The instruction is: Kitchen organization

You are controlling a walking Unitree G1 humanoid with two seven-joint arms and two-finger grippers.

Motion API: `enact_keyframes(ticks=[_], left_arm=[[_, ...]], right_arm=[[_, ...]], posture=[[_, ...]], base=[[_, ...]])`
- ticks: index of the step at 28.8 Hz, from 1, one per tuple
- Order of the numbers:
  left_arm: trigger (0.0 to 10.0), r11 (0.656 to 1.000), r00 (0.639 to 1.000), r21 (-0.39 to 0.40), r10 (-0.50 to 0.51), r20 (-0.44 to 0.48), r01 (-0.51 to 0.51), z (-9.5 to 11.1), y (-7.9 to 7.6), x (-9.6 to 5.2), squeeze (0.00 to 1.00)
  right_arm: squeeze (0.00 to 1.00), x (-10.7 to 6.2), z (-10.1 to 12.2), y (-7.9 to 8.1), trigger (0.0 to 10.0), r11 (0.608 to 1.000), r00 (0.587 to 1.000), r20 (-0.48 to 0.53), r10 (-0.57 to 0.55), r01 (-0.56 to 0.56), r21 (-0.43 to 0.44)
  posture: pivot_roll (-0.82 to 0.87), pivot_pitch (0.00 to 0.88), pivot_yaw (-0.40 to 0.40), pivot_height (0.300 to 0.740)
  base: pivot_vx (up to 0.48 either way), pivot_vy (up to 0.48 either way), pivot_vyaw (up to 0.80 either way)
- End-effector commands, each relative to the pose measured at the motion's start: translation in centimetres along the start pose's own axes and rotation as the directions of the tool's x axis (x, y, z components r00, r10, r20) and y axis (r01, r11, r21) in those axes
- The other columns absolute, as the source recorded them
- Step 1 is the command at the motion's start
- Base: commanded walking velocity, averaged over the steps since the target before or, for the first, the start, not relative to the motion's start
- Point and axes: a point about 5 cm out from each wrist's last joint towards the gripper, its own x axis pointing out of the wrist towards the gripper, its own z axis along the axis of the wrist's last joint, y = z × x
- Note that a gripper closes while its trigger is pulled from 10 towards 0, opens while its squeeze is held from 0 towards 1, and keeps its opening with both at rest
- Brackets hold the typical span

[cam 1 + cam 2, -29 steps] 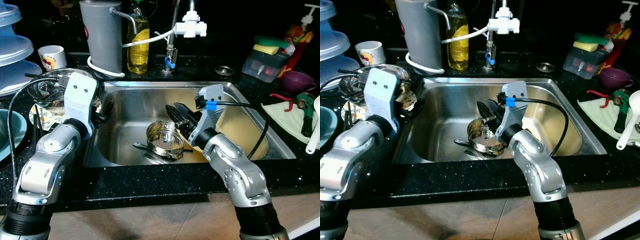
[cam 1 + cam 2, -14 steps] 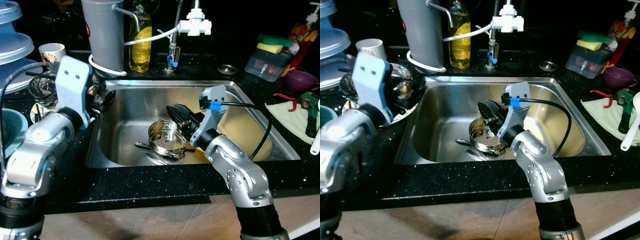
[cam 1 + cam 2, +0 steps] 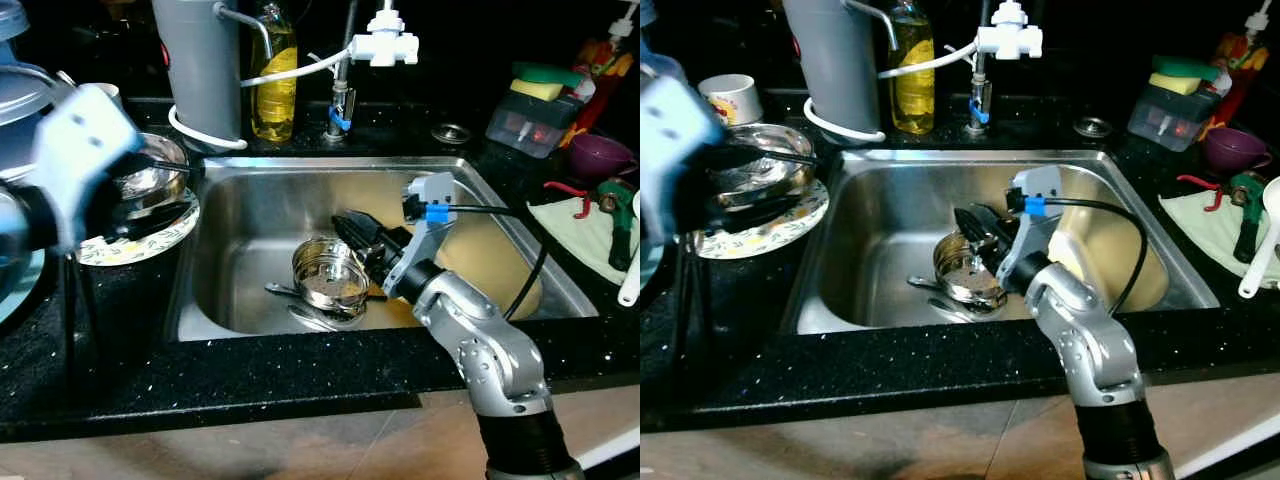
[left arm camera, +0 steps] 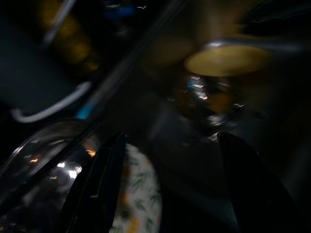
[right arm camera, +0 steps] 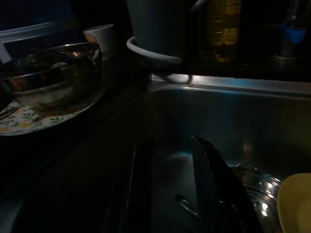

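A brushed stainless steel sink [image 3: 250,215] is set into a speckled black stone counter [image 3: 300,370]. On its floor stands a round, shiny steel pot [image 3: 328,275] with a perforated insert, and loose metal cutlery [image 3: 300,300] lies beside and under it. A smooth, pale yellow dish sits in the sink beside the pot.

The right gripper [image 3: 352,232] reaches down into the sink, its 2 long black fingers a little apart just above the pot's rim, holding nothing; the right wrist view shows a narrow gap between the fingers [image 5: 206,174].

The left gripper [image 4: 170,184] is blurred over the counter left of the sink, its fingers spread wide and empty, near a glossy metal bowl [image 3: 760,175] that sits on a round leaf-patterned plate [image 3: 765,230].

Behind the sink stand a matte grey cylindrical container [image 3: 205,65], a clear bottle of yellow liquid [image 3: 273,75] and a white tap fitting [image 3: 385,45].
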Motion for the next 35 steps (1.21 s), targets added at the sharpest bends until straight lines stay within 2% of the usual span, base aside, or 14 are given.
enact_keyframes(ticks=[1,3,5,6,12,14,15,18,19,21,24,27,29,35], left_arm=[[10.0,0.996,0.995,-0.006,-0.093,-0.024,0.093,-0.2,-1.0,-0.1,0.0],[10.0,0.996,0.994,-0.006,-0.086,-0.074,0.085,-1.3,-1.5,0.3,0.0],[10.0,0.996,0.996,-0.045,-0.08,-0.05,0.078,-1.7,-1.9,0.8,0.0],[10.0,0.991,0.996,-0.106,-0.082,0.028,0.084,-1.7,-2.4,1.4,0.0],[10.0,0.972,0.994,-0.217,-0.068,0.081,0.084,-2.0,-3.1,2.4,0.0],[10.0,0.961,0.986,-0.236,0.161,0.048,-0.145,-2.9,-2.9,4.7,0.0],[10.0,0.938,0.969,-0.261,0.246,0.041,-0.227,-3.1,-2.8,5.5,0.0],[10.0,0.899,0.929,-0.271,0.368,0.042,-0.343,-3.1,-2.5,6.4,0.0],[10.0,0.899,0.929,-0.271,0.368,0.042,-0.343,-3.1,-2.5,6.4,0.0],[10.0,0.872,0.892,-0.241,0.45,0.049,-0.426,-3.0,-2.3,6.8,0.0],[10.0,0.858,0.878,-0.247,0.475,0.05,-0.45,-2.9,-2.5,7.0,0.0],[10.0,0.879,0.902,-0.253,0.429,0.049,-0.404,-3.0,-3.2,7.4,0.0],[10.0,0.875,0.901,-0.266,0.432,0.05,-0.405,-3.0,-3.5,7.7,0.0],[10.0,0.86,0.896,-0.352,0.431,0.109,-0.37,-2.9,-3.9,7.9,0.0]], right_arm=[[0.0,-0.3,-0.2,0.0,10.0,1.0,1.0,-0.008,0.006,-0.006,0.012],[0.0,-0.3,-0.2,0.0,10.0,1.0,1.0,-0.008,0.011,-0.011,0.015],[0.0,-0.2,-0.2,0.1,10.0,1.0,1.0,-0.008,0.015,-0.015,0.017],[0.0,-0.2,-0.2,0.2,10.0,1.0,1.0,-0.009,0.019,-0.018,0.019],[0.0,-0.3,-0.3,0.3,10.0,0.999,1.0,-0.01,0.03,-0.029,0.023],[0.0,-0.4,-0.3,0.3,10.0,0.999,0.999,-0.008,0.035,-0.035,0.02],[0.0,-0.4,-0.2,0.3,10.0,0.999,0.999,-0.007,0.035,-0.035,0.019],[0.0,-0.4,-0.2,0.3,10.0,0.999,1.0,0.002,0.029,-0.029,0.023],[0.0,-0.4,-0.2,0.3,10.0,0.999,1.0,0.002,0.029,-0.029,0.023],[0.0,-0.4,-0.1,0.4,10.0,0.999,1.0,0.011,0.026,-0.027,0.028],[0.0,-0.4,0.0,0.4,10.0,0.999,1.0,0.023,0.02,-0.021,0.03],[0.0,-0.5,0.2,0.5,10.0,0.999,0.999,0.036,0.012,-0.013,0.036],[0.0,-0.6,0.2,0.5,10.0,0.999,0.999,0.036,0.014,-0.015,0.037],[0.0,-0.7,0.1,0.9,10.0,0.998,0.998,0.033,0.048,-0.05,0.047]], posture=[[0.0,0.165,-0.065,0.74],[0.0,0.165,-0.065,0.74],[0.0,0.165,-0.063,0.74],[0.0,0.165,-0.063,0.74],[-0.01,0.162,-0.06,0.74],[-0.01,0.165,-0.059,0.74],[-0.01,0.165,-0.059,0.74],[-0.01,0.168,-0.06,0.74],[-0.01,0.168,-0.06,0.74],[-0.01,0.169,-0.057,0.74],[-0.01,0.168,-0.054,0.74],[-0.02,0.166,-0.05,0.74],[-0.02,0.163,-0.048,0.74],[-0.02,0.16,-0.048,0.74]], base=[[0.0,0.0,0.0],[0.0,0.0,0.0],[0.0,0.0,0.0],[0.0,0.0,0.0],[0.0,0.0,0.0],[0.0,0.0,0.0],[0.0,0.0,0.0],[0.0,0.0,0.0],[0.0,0.0,0.0],[0.0,0.0,0.0],[0.0,0.0,0.0],[0.0,0.0,0.0],[0.0,0.0,0.0],[0.0,0.0,0.0]])
